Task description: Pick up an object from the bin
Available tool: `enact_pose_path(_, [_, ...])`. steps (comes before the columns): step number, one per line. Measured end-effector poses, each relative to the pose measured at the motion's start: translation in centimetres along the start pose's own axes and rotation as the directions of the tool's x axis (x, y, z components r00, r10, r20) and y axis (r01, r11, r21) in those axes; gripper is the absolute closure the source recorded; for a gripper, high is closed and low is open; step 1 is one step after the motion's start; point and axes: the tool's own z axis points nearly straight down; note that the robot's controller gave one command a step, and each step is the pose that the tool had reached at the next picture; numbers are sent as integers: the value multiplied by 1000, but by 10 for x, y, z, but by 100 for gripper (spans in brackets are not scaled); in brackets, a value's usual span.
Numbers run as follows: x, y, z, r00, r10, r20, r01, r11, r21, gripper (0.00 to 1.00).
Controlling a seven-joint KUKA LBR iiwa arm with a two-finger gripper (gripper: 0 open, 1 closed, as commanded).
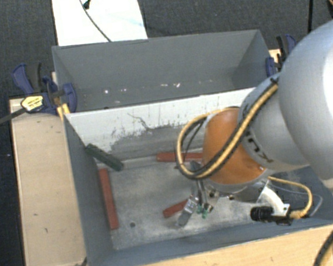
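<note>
Farthest to the left of the jaws, well apart from them, we see a long red-brown bar [107, 199] lying flat against the foot of the left wall of the bin [87, 189]. We judge that it is hard to straddle there, since the wall leaves no room on its far side. Up and left of the jaws, also well apart, a dark green stick [103, 158] rests slanted in the back-left corner, propped where floor meets wall.

Closer in, a short red piece [174, 208] lies on the open floor just to the left of the jaws. We take it for the likeliest thing to pick, as it is the nearest and has bare floor on both sides. Whether it touches the tool we cannot tell. Behind the jaws, toward the back wall, another red bar [171, 157] lies crosswise, partly hidden by the wrist.

The gripper [191, 213] is down low near the floor at the front middle of the bin, tilted so its tip points left toward that short red piece. We cannot tell whether the jaws are spread or pressed together, and we see nothing between them. Above and to the right, the orange cover [227, 151] at the wrist leans over the floor, because the arm comes in from that side.
</note>
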Motion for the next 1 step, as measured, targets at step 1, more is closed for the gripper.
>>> enact_pose_path(1, [1, 1, 0, 1000, 3, -1, -3, 1000, -3, 100])
